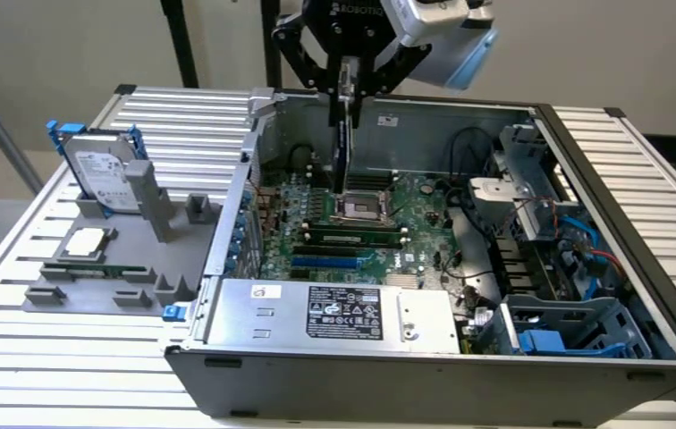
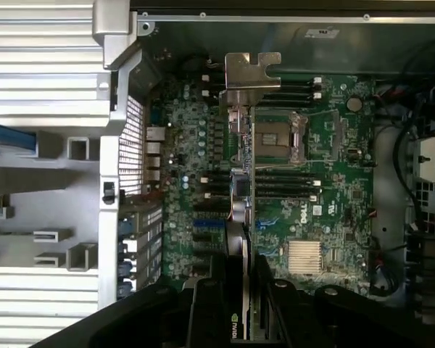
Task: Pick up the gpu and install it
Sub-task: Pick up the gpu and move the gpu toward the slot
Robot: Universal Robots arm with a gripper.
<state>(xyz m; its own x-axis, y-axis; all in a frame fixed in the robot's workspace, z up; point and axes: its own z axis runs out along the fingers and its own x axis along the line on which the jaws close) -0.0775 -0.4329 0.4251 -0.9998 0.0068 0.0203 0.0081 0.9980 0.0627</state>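
The gpu (image 1: 341,152) hangs on edge, a thin dark card held upright, with my gripper (image 1: 345,89) shut on its upper part. Its lower end hovers over the green motherboard (image 1: 422,228) inside the open computer case (image 1: 624,179), near the CPU socket (image 1: 358,208). In the wrist view the gpu (image 2: 241,217) appears edge-on, its silver bracket (image 2: 251,76) at the far end. The black fingers (image 2: 209,308) of my gripper (image 2: 241,312) clamp it from both sides above the motherboard (image 2: 333,210).
A grey power supply (image 1: 326,313) lies along the case's near side, with a drive cage (image 1: 565,331) beside it. On the exterior view's left a grey fixture (image 1: 135,259) holds a hard drive in a blue frame (image 1: 105,179), a processor chip (image 1: 85,239) and a memory stick (image 1: 88,268).
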